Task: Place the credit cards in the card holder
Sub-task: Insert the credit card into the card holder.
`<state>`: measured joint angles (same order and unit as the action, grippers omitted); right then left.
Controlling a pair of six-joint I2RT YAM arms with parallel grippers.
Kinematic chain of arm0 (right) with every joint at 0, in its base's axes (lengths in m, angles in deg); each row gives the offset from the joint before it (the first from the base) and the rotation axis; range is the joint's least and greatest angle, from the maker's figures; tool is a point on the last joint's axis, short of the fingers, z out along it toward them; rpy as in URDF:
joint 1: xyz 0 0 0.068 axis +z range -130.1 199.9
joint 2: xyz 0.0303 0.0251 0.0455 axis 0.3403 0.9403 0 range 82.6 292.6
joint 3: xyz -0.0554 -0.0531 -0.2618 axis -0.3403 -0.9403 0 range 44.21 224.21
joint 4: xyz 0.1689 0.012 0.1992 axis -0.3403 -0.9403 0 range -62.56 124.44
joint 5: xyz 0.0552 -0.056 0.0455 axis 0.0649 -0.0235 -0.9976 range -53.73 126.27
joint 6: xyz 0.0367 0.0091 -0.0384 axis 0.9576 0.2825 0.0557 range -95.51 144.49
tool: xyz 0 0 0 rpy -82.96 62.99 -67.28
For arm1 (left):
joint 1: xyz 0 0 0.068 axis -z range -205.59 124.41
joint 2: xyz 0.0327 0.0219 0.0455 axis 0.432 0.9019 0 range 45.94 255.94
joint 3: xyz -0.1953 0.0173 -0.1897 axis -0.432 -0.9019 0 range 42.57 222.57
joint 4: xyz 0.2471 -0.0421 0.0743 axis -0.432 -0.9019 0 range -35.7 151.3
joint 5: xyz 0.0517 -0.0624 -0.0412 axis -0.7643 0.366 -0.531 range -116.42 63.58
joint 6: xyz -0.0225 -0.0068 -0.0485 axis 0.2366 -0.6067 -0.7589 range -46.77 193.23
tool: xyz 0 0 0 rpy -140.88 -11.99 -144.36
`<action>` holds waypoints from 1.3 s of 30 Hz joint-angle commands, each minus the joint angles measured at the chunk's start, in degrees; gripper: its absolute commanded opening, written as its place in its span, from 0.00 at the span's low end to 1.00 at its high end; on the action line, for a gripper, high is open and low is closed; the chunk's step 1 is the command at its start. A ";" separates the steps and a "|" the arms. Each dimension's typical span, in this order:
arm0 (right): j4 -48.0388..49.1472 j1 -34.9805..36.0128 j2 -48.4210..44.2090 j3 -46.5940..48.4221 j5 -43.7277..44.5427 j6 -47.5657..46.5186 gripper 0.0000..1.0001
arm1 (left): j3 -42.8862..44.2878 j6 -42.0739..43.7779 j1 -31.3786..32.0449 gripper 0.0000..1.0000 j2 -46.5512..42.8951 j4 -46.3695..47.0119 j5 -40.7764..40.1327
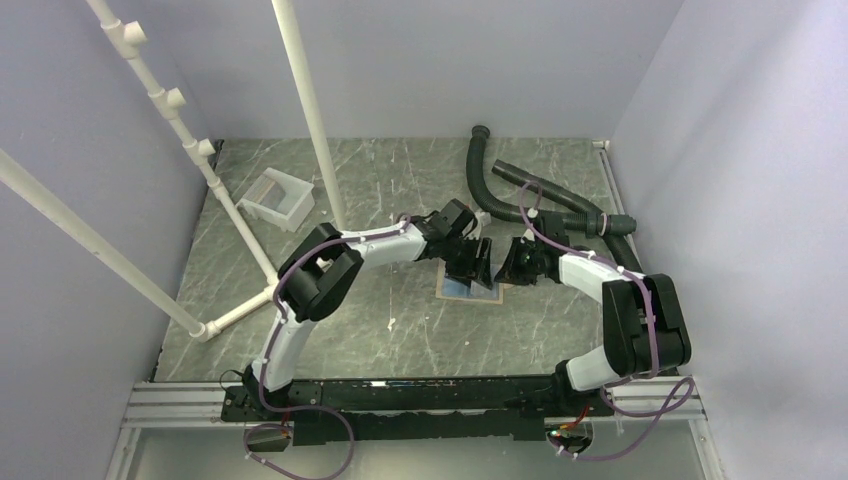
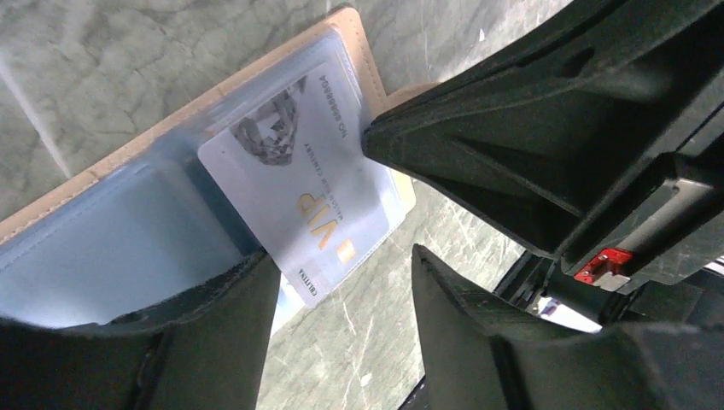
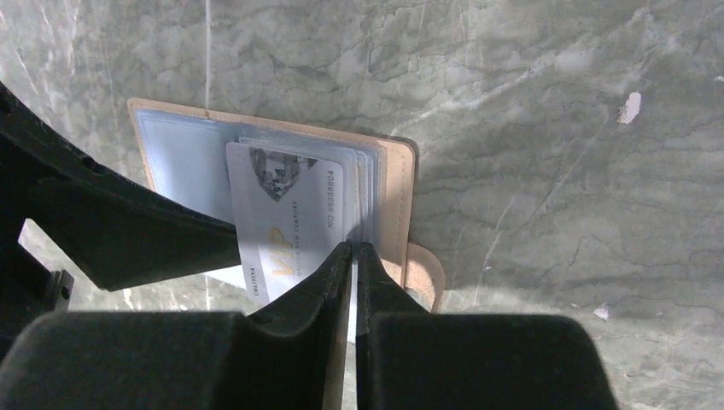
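A small flat tan-brown folding card holder (image 3: 397, 184) lies open on the green marbled table (image 3: 555, 128), between the two arms. Its pale blue-grey clear sleeves face up and its snap tab (image 3: 424, 278) sticks out at one side. One thin pale grey plastic credit card (image 3: 286, 213) with gold "VIP" lettering rests slanted across the sleeves. One end lies among them and the other end juts past the holder's edge. How far it sits inside a sleeve cannot be told.

The left gripper (image 2: 341, 256) stands with its black fingers (image 2: 213, 342) well apart, either side of the card's jutting end and not touching it. The right gripper (image 3: 353, 249) has its jaws pressed almost together, only a thin slit between them. Its tips touch the card's long edge, beside the stack of sleeve edges. Whether they nip that edge cannot be told.

A white open plastic tray (image 1: 275, 200) sits well apart at the far left of the table
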<state>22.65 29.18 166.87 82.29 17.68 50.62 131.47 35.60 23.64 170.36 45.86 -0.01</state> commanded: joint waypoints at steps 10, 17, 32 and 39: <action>0.57 -3.03 -0.19 -3.07 -7.40 1.51 0.04 | -0.61 3.46 1.68 0.73 -2.89 -1.20 -1.24; 0.90 -3.04 0.23 -3.15 -7.99 1.29 0.04 | 2.77 4.77 2.15 0.77 -1.70 -8.48 -4.34; 1.39 -3.12 -0.42 -4.03 -8.94 2.29 0.04 | 1.50 7.06 5.69 0.83 -6.37 -6.90 -13.10; 1.34 -3.30 -0.08 -3.83 -8.35 1.73 0.04 | -0.52 6.16 5.28 0.83 -7.91 -8.15 -11.46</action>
<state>25.07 25.61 166.92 79.28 9.09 52.78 131.34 42.31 28.95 165.05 37.40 -11.33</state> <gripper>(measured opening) 0.041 0.830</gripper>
